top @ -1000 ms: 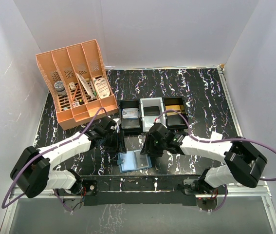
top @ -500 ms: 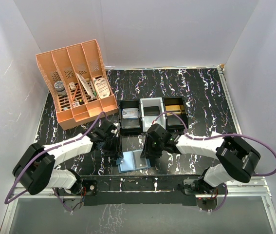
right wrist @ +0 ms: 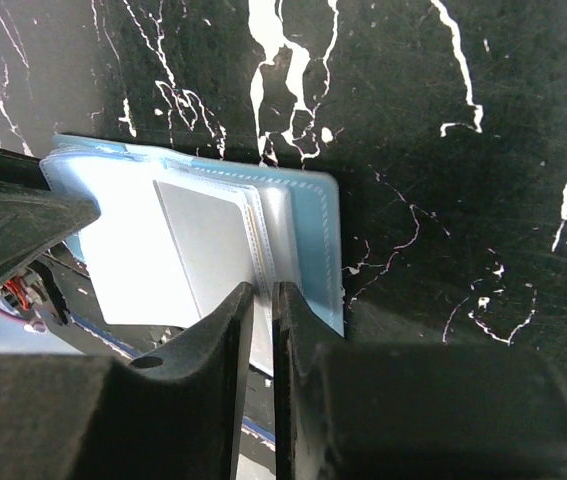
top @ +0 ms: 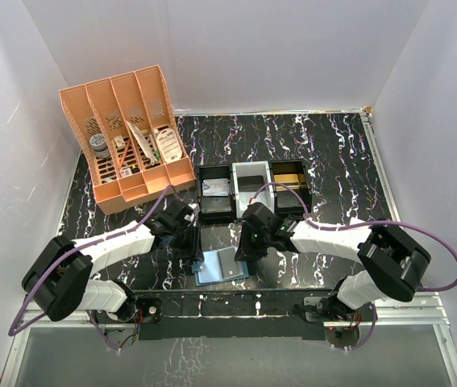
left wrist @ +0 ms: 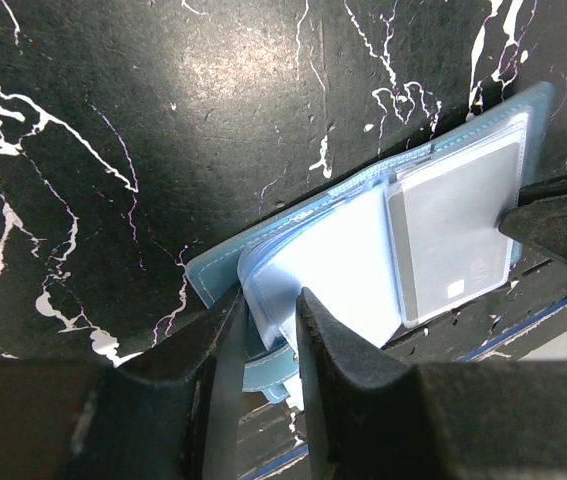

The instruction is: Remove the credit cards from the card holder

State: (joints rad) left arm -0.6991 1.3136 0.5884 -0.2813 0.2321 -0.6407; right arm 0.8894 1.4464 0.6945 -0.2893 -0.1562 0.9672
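Anchoring the open card holder (top: 222, 265) near the table (top: 333, 161) edge, my left gripper (left wrist: 268, 335) pinched its flap; the right gripper (right wrist: 263, 320), nearly closed, nipped the opposite pocket. Whether it had the card (right wrist: 203, 250) or only the sleeve, I couldn't tell.

Table (top: 333, 161): a black top with white marble veining is carrying everything.
Back left: an orange file organizer (top: 127, 133) is standing at an angle.
Middle: a first black tray (top: 214, 193), a white tray (top: 251, 187) and a second black tray (top: 290, 185) are sitting side by side.
Near edge: a teal-blue card holder (top: 222, 266) is lying open, pockets facing up.
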